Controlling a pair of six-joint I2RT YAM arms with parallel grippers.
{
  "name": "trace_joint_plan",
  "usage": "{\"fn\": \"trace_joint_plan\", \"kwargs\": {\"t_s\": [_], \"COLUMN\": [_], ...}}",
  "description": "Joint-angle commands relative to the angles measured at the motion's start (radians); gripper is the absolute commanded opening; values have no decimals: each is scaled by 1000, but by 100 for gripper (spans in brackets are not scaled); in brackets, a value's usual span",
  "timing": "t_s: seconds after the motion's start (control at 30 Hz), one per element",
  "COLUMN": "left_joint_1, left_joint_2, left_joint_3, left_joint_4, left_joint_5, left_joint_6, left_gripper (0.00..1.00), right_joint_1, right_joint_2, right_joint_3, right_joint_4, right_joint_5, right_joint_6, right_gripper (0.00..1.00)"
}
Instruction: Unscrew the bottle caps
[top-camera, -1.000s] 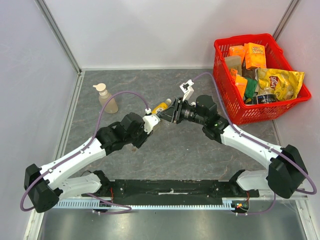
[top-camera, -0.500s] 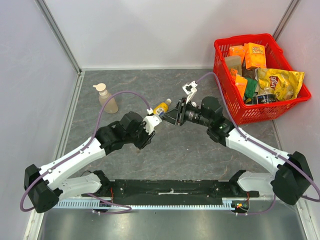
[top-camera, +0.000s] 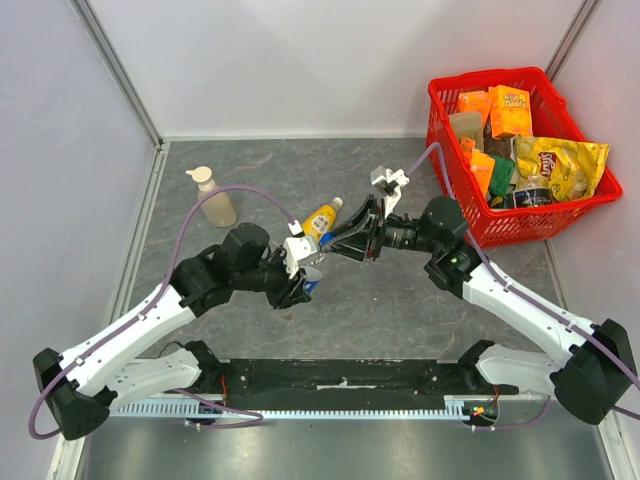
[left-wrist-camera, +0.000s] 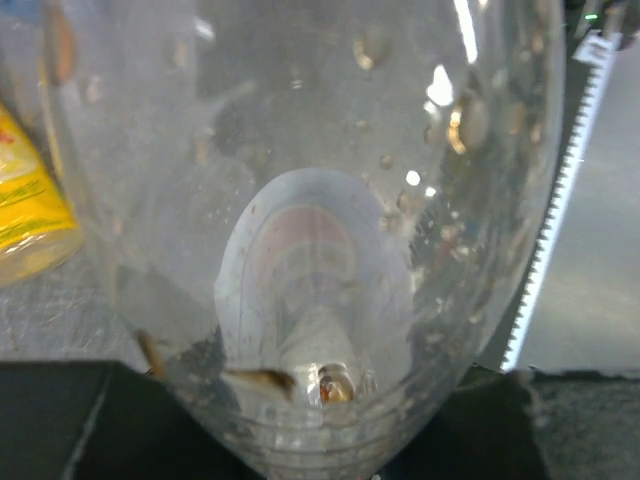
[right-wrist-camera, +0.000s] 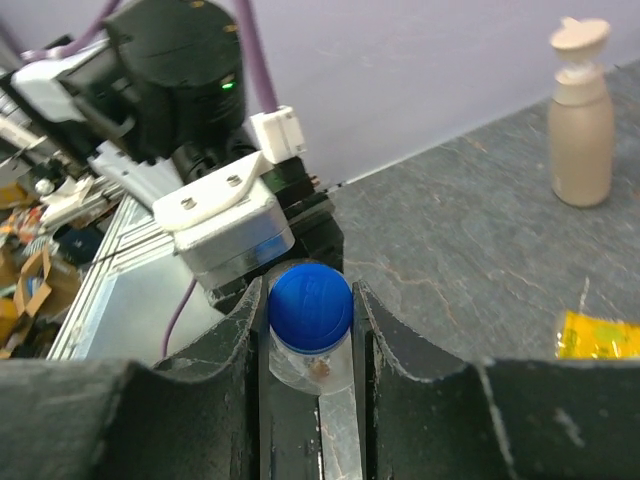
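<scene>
My left gripper (top-camera: 302, 270) is shut on a clear bottle (left-wrist-camera: 320, 200), which fills the left wrist view and hides the fingers. My right gripper (right-wrist-camera: 308, 302) is shut on the bottle's blue cap (right-wrist-camera: 311, 300), one finger on each side. In the top view the right gripper (top-camera: 330, 244) meets the left one above the middle of the table. The yellow-orange juice bottle (top-camera: 320, 217) lies on the table just behind them with its white cap (top-camera: 338, 203) on. It also shows in the left wrist view (left-wrist-camera: 25, 195). No second clear bottle shows.
A beige pump-top soap bottle (top-camera: 214, 200) stands at the back left and also shows in the right wrist view (right-wrist-camera: 580, 140). A red basket (top-camera: 500, 226) full of snack packs stands at the back right. White walls close in the table.
Both grippers have moved toward the near side together, the left wrist turning and the right arm drawing back slightly to the right. The juice bottle has stayed where it lay.
</scene>
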Motion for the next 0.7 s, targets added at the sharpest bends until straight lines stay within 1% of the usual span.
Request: {"fn": "trace_joint_plan", "kwargs": {"t_s": [0.0,0.1,0.23,0.3,0.43,0.67], "left_joint_1": [-10,-10,-10,-10,-8,-11], "left_joint_2": [-7,-4,16,27,41,50], "left_joint_3": [28,30,40,45,56,49], "left_joint_4": [8,11,6,2,-6,-7], "left_joint_5": [250,336,442,471,507,514], "left_joint_6": [71,78,83,88,95,98], "left_gripper": [17,17,17,17,16,16], "right_joint_1": [21,21,24,28,39,45], "right_joint_2": [-36,-38,-27,-26,-26,-32], "right_joint_3": [13,5,-1,-2,-7,-7], "right_joint_4": [225,337,510,558,596,609], "right_joint_5": [-212,-275,-330,-347,-353,-349], "right_joint_6": [10,62,187,214,222,216], "right_gripper": [0,0,0,0,0,0]}}
